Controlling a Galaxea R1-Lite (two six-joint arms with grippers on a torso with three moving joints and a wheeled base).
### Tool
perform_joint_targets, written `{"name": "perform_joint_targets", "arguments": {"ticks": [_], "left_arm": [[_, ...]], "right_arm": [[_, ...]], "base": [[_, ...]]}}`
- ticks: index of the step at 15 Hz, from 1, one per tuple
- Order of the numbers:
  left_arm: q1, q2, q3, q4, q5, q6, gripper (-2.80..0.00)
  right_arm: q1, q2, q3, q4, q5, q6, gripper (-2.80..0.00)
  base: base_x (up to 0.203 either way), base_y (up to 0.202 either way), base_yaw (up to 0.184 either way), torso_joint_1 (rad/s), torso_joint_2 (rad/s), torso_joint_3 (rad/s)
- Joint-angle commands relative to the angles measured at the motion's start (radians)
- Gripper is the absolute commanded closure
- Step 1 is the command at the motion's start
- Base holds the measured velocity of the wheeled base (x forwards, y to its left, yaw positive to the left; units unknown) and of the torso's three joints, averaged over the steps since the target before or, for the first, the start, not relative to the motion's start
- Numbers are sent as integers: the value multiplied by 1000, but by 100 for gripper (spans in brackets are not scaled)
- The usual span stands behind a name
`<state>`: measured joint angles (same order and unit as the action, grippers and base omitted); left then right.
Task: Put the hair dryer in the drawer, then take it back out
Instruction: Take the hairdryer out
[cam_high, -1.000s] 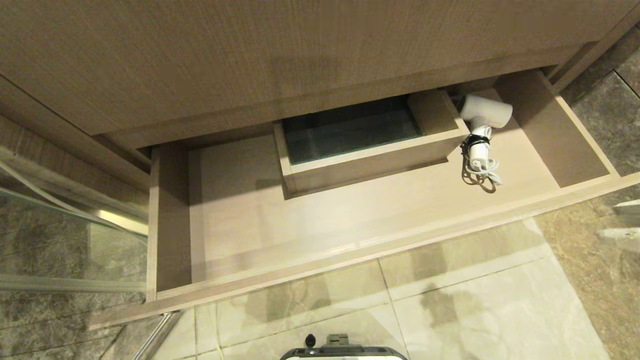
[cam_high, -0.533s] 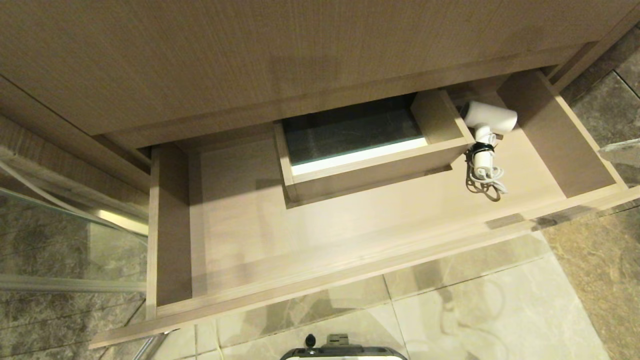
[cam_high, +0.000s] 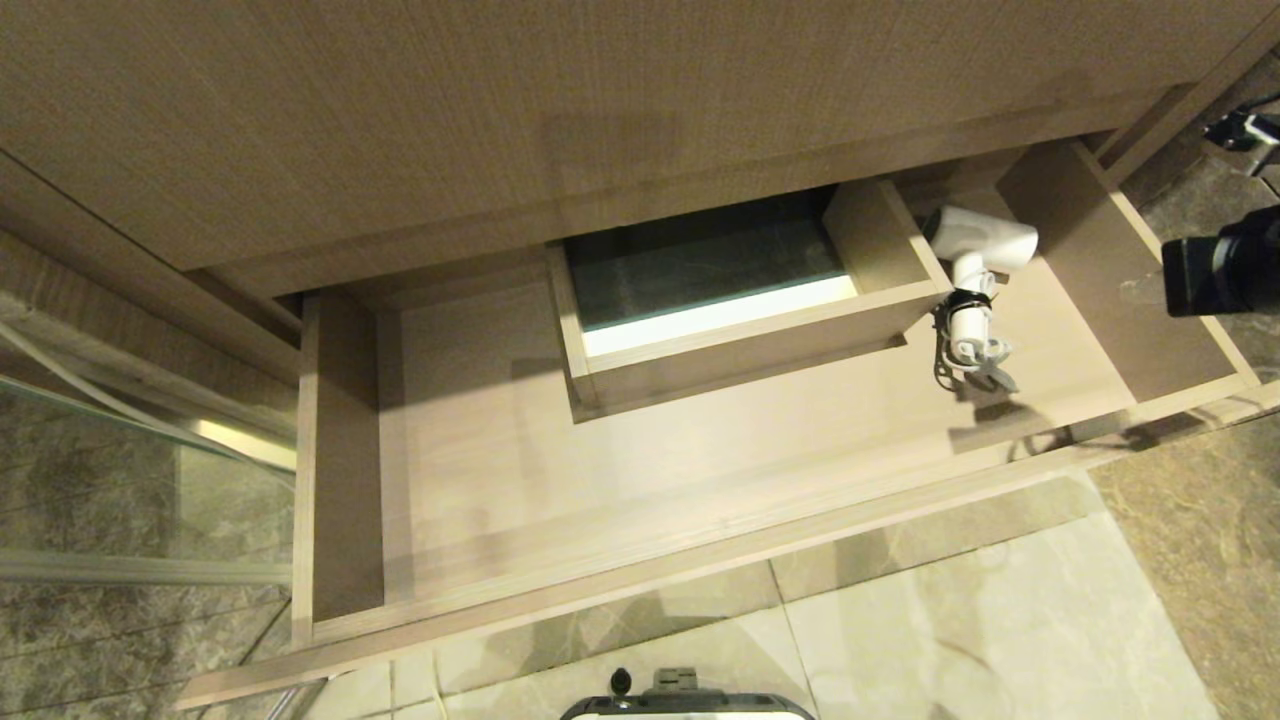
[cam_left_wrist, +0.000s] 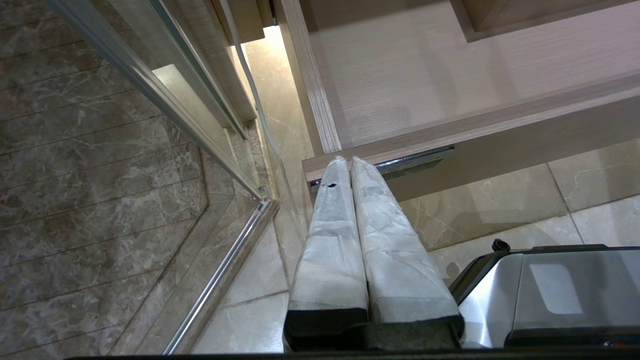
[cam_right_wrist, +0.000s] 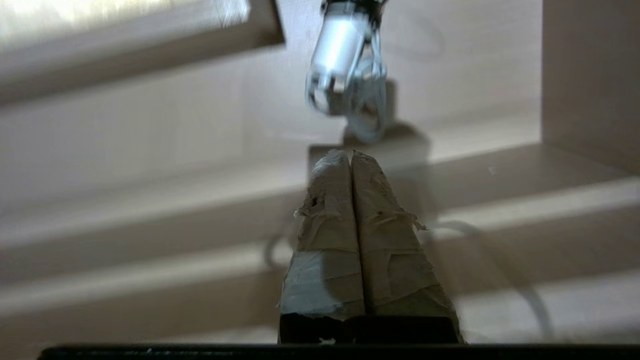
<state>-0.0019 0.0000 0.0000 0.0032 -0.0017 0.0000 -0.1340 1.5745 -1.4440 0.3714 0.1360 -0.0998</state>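
Hair dryer (cam_high: 975, 262) lying in the open drawer (cam_high: 700, 545); right pincer (cam_right_wrist: 350, 156) (fingers pressed together, empty) should spread before descending squarely over the handle.

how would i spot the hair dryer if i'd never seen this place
Find the wide, pulled-out light-wood drawer under the tall wood panel, then its boxed cut-out in the middle of the back. The hair dryer lies on the drawer floor just right of that box. It is the only white thing inside, with a short barrel, a handle and a coiled cord bound by a black strap.
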Motion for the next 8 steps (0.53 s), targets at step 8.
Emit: {"name": "perform_joint_targets", "arguments": {"ticks": [8], "left_arm": [[0,0,2,0,0,0,0]], "right_arm": [[12,435,-337,-188,-51,301,-67]], "base": [[0,0,0,0,0,0]]}}
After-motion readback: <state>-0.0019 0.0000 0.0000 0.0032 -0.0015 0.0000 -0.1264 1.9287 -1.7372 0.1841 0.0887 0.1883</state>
